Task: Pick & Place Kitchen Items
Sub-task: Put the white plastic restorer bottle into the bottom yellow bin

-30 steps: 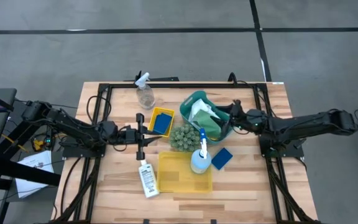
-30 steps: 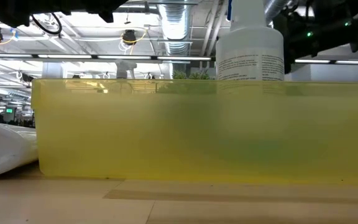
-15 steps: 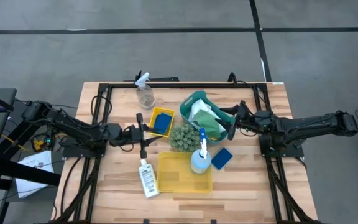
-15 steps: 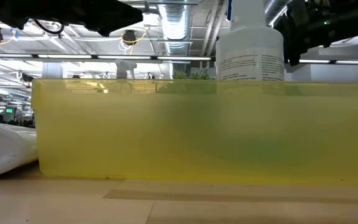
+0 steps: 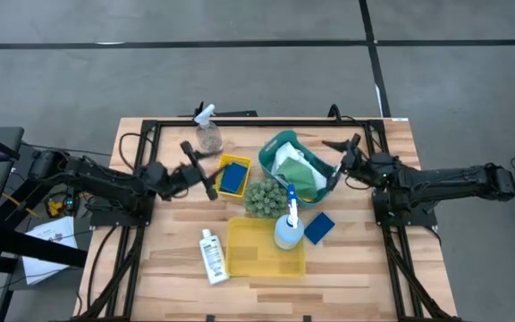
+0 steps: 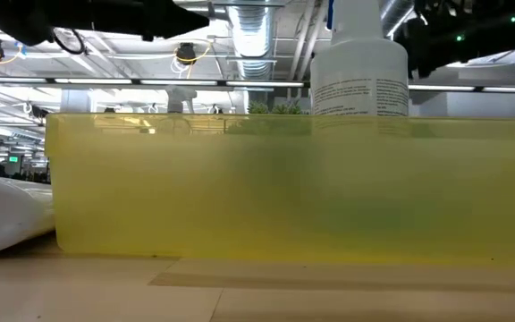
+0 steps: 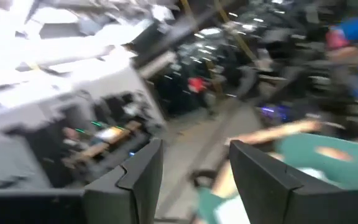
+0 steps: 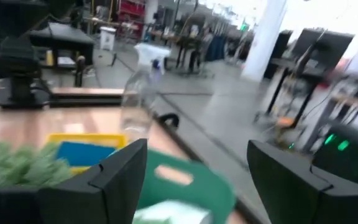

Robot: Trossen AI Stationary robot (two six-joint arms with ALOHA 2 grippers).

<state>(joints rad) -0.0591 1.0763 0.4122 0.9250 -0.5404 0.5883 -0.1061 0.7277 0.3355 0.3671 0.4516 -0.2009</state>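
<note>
Table (image 5: 356, 268): pale wood planks, matt, grain visible. Frame rails (image 5: 240, 120): black metal, matt. Large bin (image 5: 265, 248): translucent yellow plastic, smooth, faint sheen. Small bin (image 5: 221, 163): opaque yellow plastic. Basket (image 5: 284, 140): teal plastic, smooth. Cloth (image 5: 290, 164): white fabric, soft, crumpled. Sponges (image 5: 318, 226): blue, matt, porous-looking. Clear spray bottle (image 5: 208, 134): transparent plastic, glossy. White bottle (image 5: 212, 257): opaque plastic with printed label. Ball (image 5: 263, 196): green, bumpy, rough surface. Arms (image 5: 105, 179): dark, matt casing.
</note>
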